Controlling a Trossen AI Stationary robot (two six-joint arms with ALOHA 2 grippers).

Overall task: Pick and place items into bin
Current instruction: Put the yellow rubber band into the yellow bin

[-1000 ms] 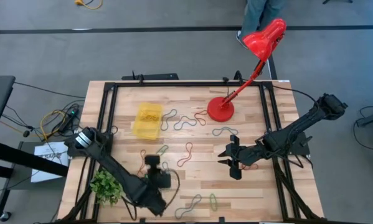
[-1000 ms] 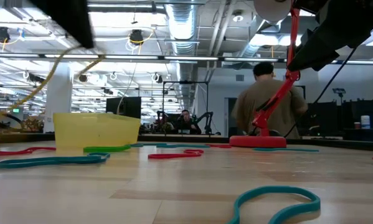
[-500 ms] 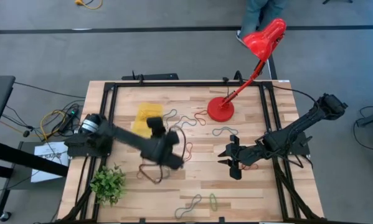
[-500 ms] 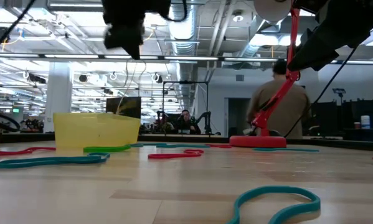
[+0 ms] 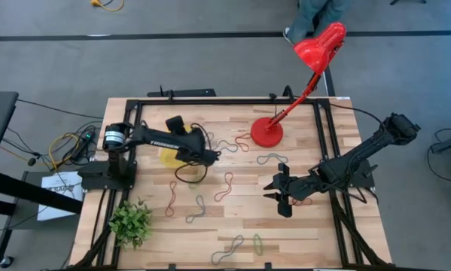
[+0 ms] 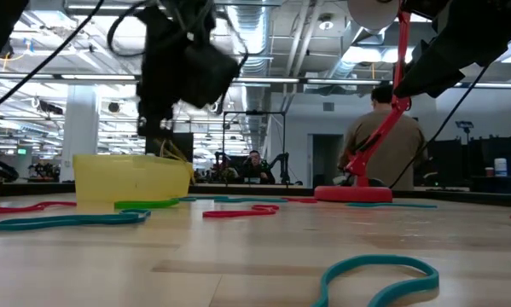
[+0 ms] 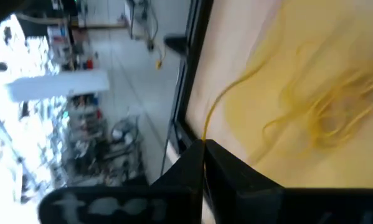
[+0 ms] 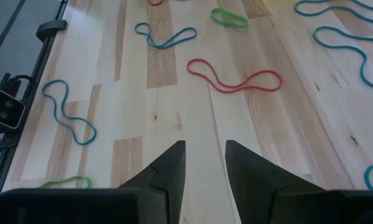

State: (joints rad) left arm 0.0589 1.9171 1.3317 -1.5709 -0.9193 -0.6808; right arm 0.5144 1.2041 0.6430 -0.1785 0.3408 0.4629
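Note:
My left gripper [image 5: 173, 124] [image 6: 164, 128] hangs over the yellow bin [image 5: 167, 156] [image 6: 131, 177] at the table's far left and is shut on a thin yellow band [image 7: 218, 109]. The bin holds several yellow bands [image 7: 323, 106]. More bands lie flat on the wood, among them a red one [image 8: 236, 79], a teal one [image 6: 379, 277] and a green one [image 6: 146, 204]. My right gripper [image 5: 272, 193] [image 8: 205, 165] hovers open over bare wood at the right, with nothing between its fingers. My left gripper pinches the yellow band between its two shut fingertips at one spot of the loop [image 7: 204, 135]. The fingers slant downward from above. The band is lifted clear of the table and dangles slack below the fingertips [image 6: 175, 150], down to about the bin's rim.
A red lamp stands on its round base [image 5: 267, 132] at the far middle, and a green plant [image 5: 129, 223] sits at the near left corner. Black frame rails [image 5: 210, 101] run along the table's edges. A person [image 6: 383, 136] stands beyond the far edge.
My left gripper, still shut, has swung from the table's near edge toward the far edge and now hangs over the bin, turning as it went. The yellow band has travelled with it. My right arm has kept still.

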